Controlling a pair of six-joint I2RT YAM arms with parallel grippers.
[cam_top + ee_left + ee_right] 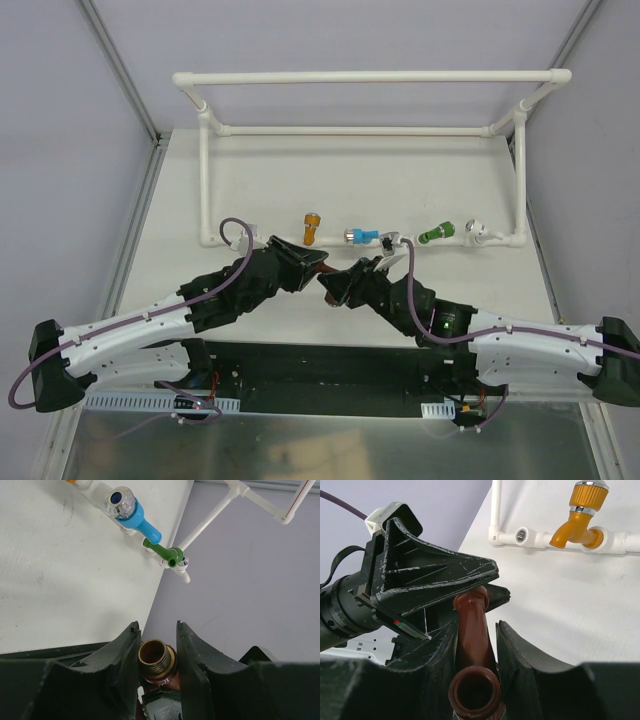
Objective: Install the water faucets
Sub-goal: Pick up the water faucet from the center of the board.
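- Overhead, both arms reach in from 7 and 5 o'clock and meet at the middle of the white table (180, 200). The brown tap (322, 271) shows only as a dark sliver between their tips and a rounded end below the right gripper.
- Left wrist view alone shows that tap's brass threaded end. The left gripper (157, 625) pinches it, one finger tight on either side.
- Right wrist view alone shows the tap's curved spout and round open mouth. The right gripper (476, 625) is clamped on the spout, and the left gripper's black fingers grip the far end at 11 o'clock.
- Orange tap (312, 229), blue tap (365, 236) and green tap (437, 234) sit along the front rail of the pipe frame (370, 77), just past the grippers at 12 o'clock.
- An open socket (522, 535) sits on the rail at 9 o'clock of the orange tap, seen only from the right wrist.
- Only a narrow strip of table separates the held tap from the rail. The frame's raised bars close off the far side.
- Table edges run at 9 and 3 o'clock, each well apart from the grippers.
- Faint scuffs mark the matte tabletop.
- Pale grey-violet walls (60, 120) with metal struts enclose the sides.
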